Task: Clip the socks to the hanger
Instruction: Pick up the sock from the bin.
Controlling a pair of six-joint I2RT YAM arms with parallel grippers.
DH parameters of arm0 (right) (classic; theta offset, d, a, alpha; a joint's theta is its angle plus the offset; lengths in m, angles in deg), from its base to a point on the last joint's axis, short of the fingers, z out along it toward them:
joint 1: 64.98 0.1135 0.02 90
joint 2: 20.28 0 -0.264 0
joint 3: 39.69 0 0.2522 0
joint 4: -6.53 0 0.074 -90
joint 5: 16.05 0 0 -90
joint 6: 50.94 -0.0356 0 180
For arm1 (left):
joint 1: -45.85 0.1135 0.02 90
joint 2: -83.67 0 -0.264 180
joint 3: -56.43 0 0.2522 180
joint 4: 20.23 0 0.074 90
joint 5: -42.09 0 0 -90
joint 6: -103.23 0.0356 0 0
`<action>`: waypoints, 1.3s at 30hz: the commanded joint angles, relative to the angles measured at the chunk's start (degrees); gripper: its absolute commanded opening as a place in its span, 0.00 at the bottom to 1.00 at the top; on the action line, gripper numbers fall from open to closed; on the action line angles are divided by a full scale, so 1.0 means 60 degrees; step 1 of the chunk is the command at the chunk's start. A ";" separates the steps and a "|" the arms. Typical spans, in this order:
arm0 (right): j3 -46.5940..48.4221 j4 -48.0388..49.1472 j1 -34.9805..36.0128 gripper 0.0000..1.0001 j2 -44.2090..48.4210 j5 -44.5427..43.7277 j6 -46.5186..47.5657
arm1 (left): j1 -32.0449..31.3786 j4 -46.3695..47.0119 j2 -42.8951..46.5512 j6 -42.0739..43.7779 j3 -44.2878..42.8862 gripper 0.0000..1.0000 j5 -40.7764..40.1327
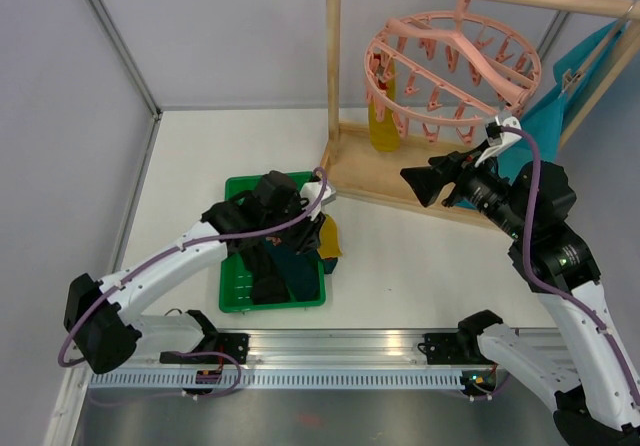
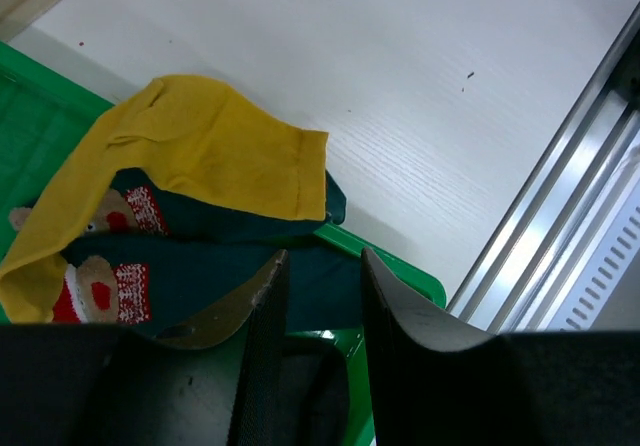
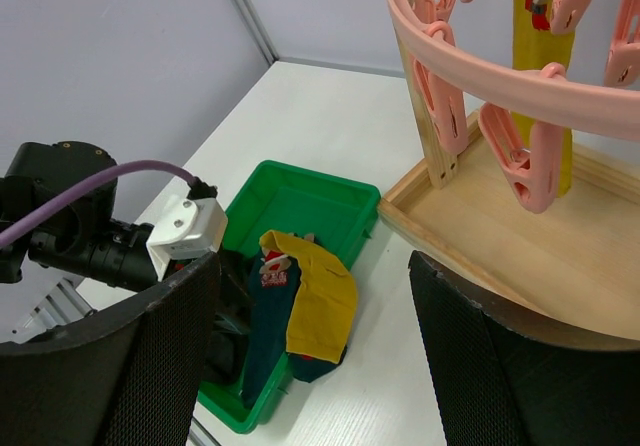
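Left gripper (image 2: pixel 322 266): the fingers (image 2: pixel 262 356) are standing a narrow gap apart, tips pointing at the dark teal sock (image 2: pixel 220 266). Green is showing through the gap and nothing is visibly pinched, so I am reading them as released, not grasping.

The teal sock, with a red-and-white figure on it, is lying in the green tray (image 2: pixel 405 271) at the near left. The mustard sock (image 2: pixel 200 156) is partly covering it, with one end hanging over the tray's right rim onto the table (image 2: pixel 420 86). Black socks (image 1: pixel 265 278) are lying in the tray's near half.

Right gripper (image 3: pixel 312 261): the fingers (image 3: pixel 170 346) are spread wide and holding nothing. It is hovering just near of the pink hanger (image 1: pixel 450 66), which is hanging by its hook from the wooden rack (image 1: pixel 333 76) at the far right. A yellow sock (image 1: pixel 383 126) appears to be hanging from the hanger's left side already.

Step in hand, as judged: the left arm is picking up the next sock from the tray.

The next move is calling for the fingers to close on one sock near an edge, teal or mustard but not both. Then come a lift and a carry right to the hanger, where the right arm looks placed to work a peg (image 3: pixel 520 161).

Risk: two socks coming up together.
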 commanded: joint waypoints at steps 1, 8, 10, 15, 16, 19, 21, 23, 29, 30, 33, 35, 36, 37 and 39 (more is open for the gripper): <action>-0.0076 0.0183 0.0018 0.82 0.0115 -0.0140 0.0138 | -0.0183 -0.0564 -0.0323 0.0747 -0.0525 0.40 0.0046; -0.0179 0.0242 0.0033 0.82 0.0217 -0.0140 0.0124 | -0.1281 -0.0184 -0.1275 0.0790 -0.0701 0.41 -0.2209; -0.0179 0.0228 0.0033 0.82 0.0232 -0.0154 0.0124 | -0.1546 -0.0096 -0.1523 0.0994 -0.0731 0.41 -0.3073; -0.0120 0.0125 0.0018 0.82 0.0232 -0.0184 0.0241 | -0.1605 -0.0418 -0.2008 0.1215 -0.1111 0.40 -0.3663; -0.0120 0.0110 0.0032 0.82 0.0247 -0.0198 0.0255 | -0.1590 -0.0432 -0.2081 0.1201 -0.1155 0.40 -0.3619; -0.0120 0.0096 0.0033 0.82 0.0261 -0.0242 0.0270 | -0.1605 -0.0345 -0.2183 0.1128 -0.1200 0.40 -0.3530; -0.0105 0.0067 0.0033 0.82 0.0261 -0.0257 0.0299 | -0.1649 -0.0330 -0.2359 0.1142 -0.1243 0.41 -0.3589; -0.0091 0.0037 0.0033 0.83 0.0261 -0.0286 0.0343 | -0.1707 -0.0301 -0.2550 0.1171 -0.1302 0.41 -0.3618; 0.0027 -0.0080 0.0018 0.83 0.0218 -0.0345 0.0446 | -0.2015 -0.0418 -0.2974 0.1303 -0.1566 0.41 -0.3457; 0.0012 -0.0080 0.0047 0.83 0.0232 -0.0374 0.0460 | -0.2131 -0.0432 -0.3018 0.1332 -0.1566 0.41 -0.3443; -0.0017 -0.0066 0.0033 0.82 0.0232 -0.0374 0.0431 | -0.2351 -0.0389 -0.3092 0.1318 -0.1639 0.42 -0.3588; -0.0061 -0.0036 0.0033 0.82 0.0247 -0.0374 0.0417 | -0.2440 -0.0418 -0.3267 0.1303 -0.1726 0.43 -0.3749; -0.0090 -0.0036 0.0033 0.83 0.0247 -0.0374 0.0402 | -0.2512 -0.0432 -0.3369 0.1318 -0.1756 0.43 -0.3953; -0.0105 -0.0022 0.0033 0.83 0.0261 -0.0359 0.0402 | -0.2542 -0.0491 -0.3501 0.1318 -0.1800 0.43 -0.4086; -0.0120 -0.0036 0.0033 0.83 0.0290 -0.0374 0.0402 | -0.2630 -0.0506 -0.3663 0.1333 -0.1829 0.43 -0.4436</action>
